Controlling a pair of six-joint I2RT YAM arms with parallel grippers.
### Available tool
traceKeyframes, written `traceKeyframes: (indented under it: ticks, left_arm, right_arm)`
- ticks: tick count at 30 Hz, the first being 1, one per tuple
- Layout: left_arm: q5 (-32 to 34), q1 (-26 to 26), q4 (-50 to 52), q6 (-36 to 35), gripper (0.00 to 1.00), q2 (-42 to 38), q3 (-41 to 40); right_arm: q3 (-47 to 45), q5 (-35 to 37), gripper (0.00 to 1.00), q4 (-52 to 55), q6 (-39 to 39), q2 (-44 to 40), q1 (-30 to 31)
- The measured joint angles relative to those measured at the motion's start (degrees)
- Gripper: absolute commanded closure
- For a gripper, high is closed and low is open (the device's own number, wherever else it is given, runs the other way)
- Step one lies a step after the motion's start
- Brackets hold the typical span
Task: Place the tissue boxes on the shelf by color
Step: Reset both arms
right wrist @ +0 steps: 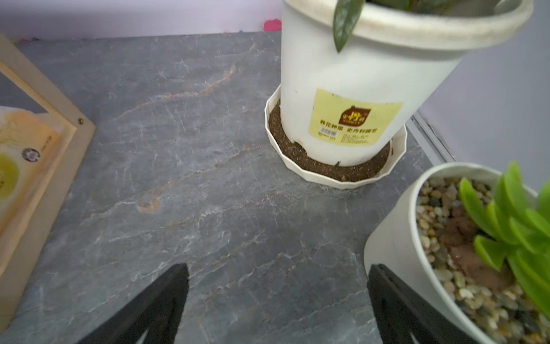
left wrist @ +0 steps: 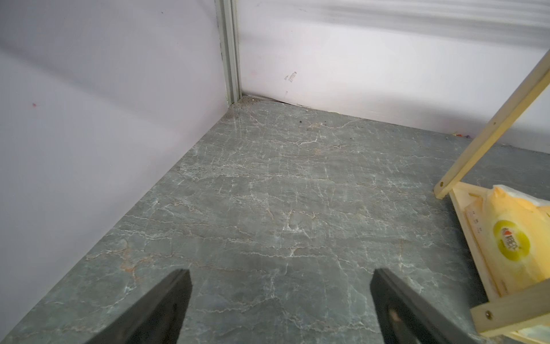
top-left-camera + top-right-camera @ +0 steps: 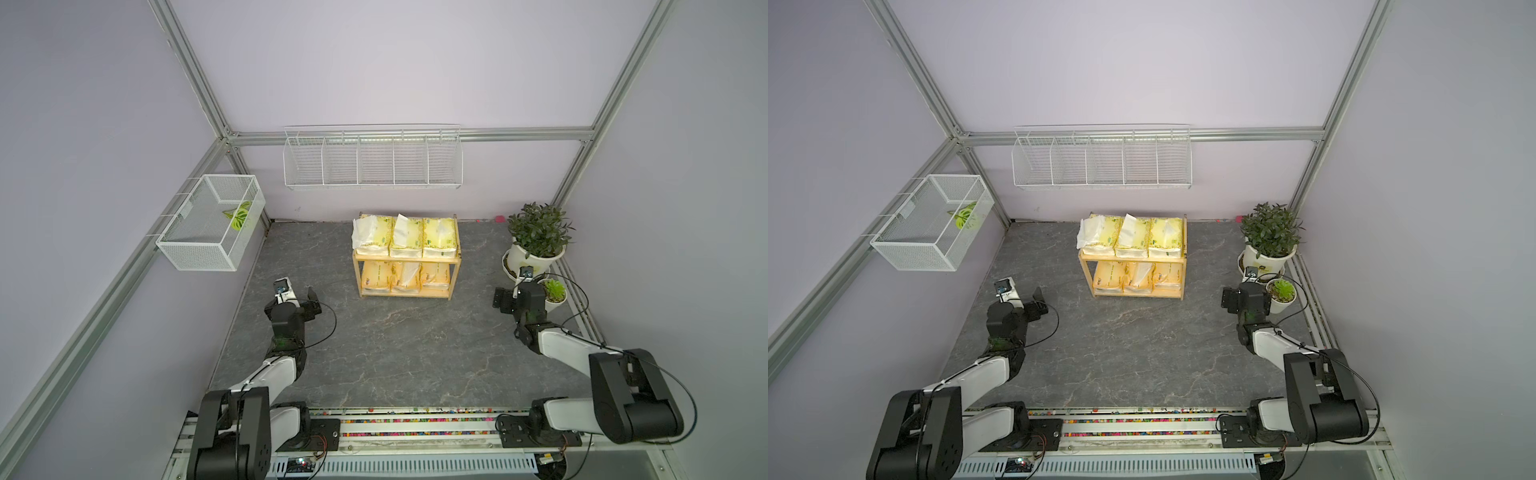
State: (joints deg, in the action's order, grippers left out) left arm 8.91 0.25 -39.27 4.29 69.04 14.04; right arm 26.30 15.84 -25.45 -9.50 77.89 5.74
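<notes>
Three tissue boxes (image 3: 406, 239) on the shelf (image 3: 405, 259) top, three below; potted plants (image 3: 538, 228) right of it

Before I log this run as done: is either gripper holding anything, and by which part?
Nothing is held. The left gripper and right gripper both stand open and empty, apart from the shelf.

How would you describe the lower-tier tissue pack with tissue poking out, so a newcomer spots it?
Start at the small wooden shelf standing by the back wall, below the white wire wall rack. On its lower tier, take the middle orange-yellow tissue pack. Unlike the orange-yellow packs on either side, it has white tissue poking from its top.
</notes>
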Motion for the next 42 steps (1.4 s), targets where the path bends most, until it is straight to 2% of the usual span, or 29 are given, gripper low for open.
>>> traceKeyframes:
  ticks: [8, 13, 15, 17, 19, 22, 42]
  left_arm:
    - [-4.4, 0.9, -8.3, -0.2, 0.00, 10.4, 3.0]
    - [-9.4, 1.0, -11.1, -1.8, 0.00, 17.0, 4.7]
    - [-10.3, 1.1, -11.1, -1.8, 0.00, 17.3, 5.2]
    - [-11.3, 1.3, -11.3, -2.0, 0.00, 17.2, 5.7]
    - [-12.7, 1.4, -11.6, -2.7, 0.00, 17.2, 5.9]
    - [-14.0, 1.4, -11.7, -3.0, 0.00, 17.2, 5.9]
    - [-12.2, 1.6, -11.4, -2.5, 0.00, 17.2, 6.2]
  right_arm:
    - [-0.1, -2.5, 0.03, -1.9, 2.6, 0.0, 0.0]
    - [-4.9, -2.4, 0.03, -14.7, 4.9, 2.4, -2.0]
    - [-6.4, -3.5, 0.01, -21.3, 5.8, 7.5, -3.1]
    - [-6.5, -4.7, 0.02, -21.7, 6.5, 10.8, -3.2]
    - [-5.5, -5.0, 0.01, -19.6, 6.5, 10.8, -3.2]
    - [-5.0, -5.2, 0.01, -22.8, 6.6, 10.9, -3.5]
    - [-4.1, -5.4, 0.01, -21.3, 6.6, 10.1, -3.5]
